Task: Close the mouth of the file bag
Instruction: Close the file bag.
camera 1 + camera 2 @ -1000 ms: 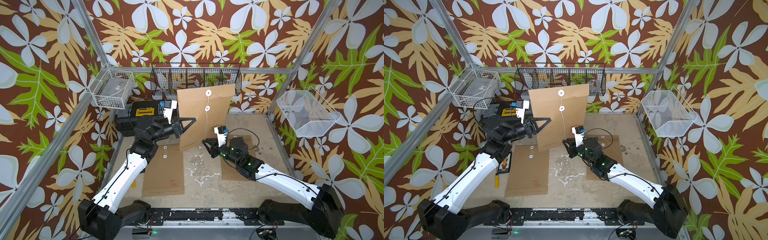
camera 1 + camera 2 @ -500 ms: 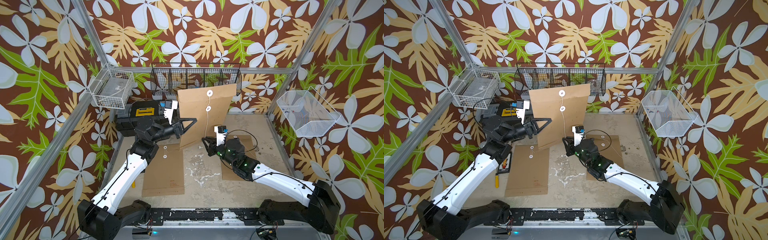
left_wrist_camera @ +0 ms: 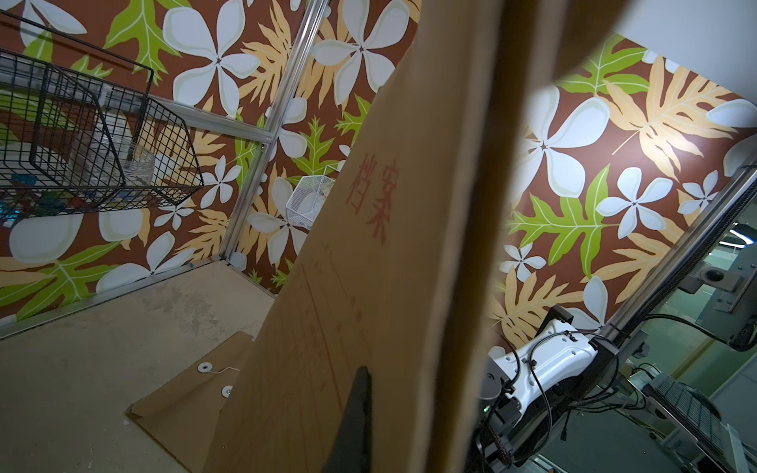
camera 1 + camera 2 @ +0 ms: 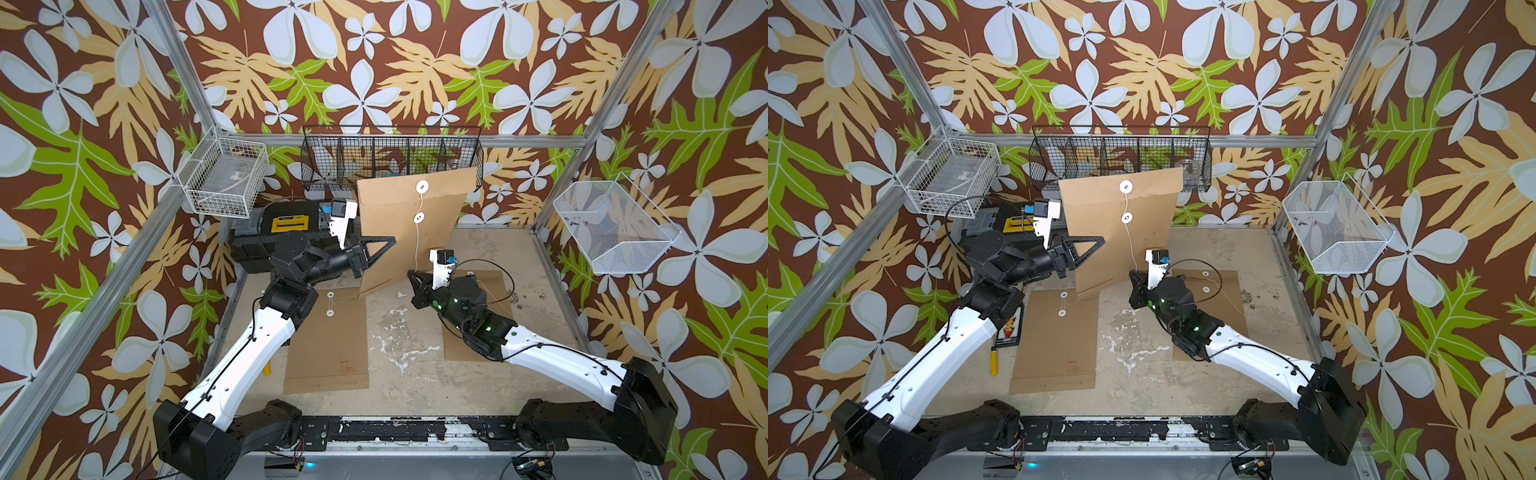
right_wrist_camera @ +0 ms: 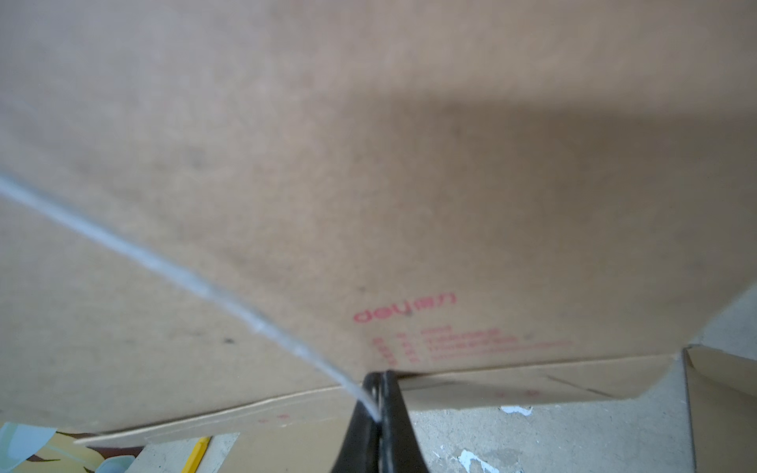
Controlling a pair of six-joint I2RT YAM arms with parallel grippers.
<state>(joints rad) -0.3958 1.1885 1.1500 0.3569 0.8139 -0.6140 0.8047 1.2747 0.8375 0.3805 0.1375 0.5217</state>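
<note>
A brown paper file bag (image 4: 399,232) (image 4: 1113,232) stands upright and tilted over the table. My left gripper (image 4: 390,242) (image 4: 1100,242) is shut on its left edge. In the left wrist view one dark finger (image 3: 356,417) lies flat on the printed face of the bag (image 3: 368,245). A white string (image 4: 417,239) (image 4: 1130,243) runs from the upper round button (image 4: 422,186), past the lower button (image 4: 419,217), down to my right gripper (image 4: 412,275) (image 4: 1133,275). In the right wrist view that gripper (image 5: 379,395) is shut on the string (image 5: 184,278), close to the bag's lower edge (image 5: 491,368).
Two more file bags lie flat on the table, one at the left (image 4: 328,340) and one under my right arm (image 4: 473,286). A black wire basket (image 4: 390,158) hangs at the back, with white baskets left (image 4: 224,183) and right (image 4: 615,224). A black toolbox (image 4: 286,224) sits behind my left arm.
My right gripper has shut on the string and edged slightly up towards the bag. The left gripper and the bag have not moved.
</note>
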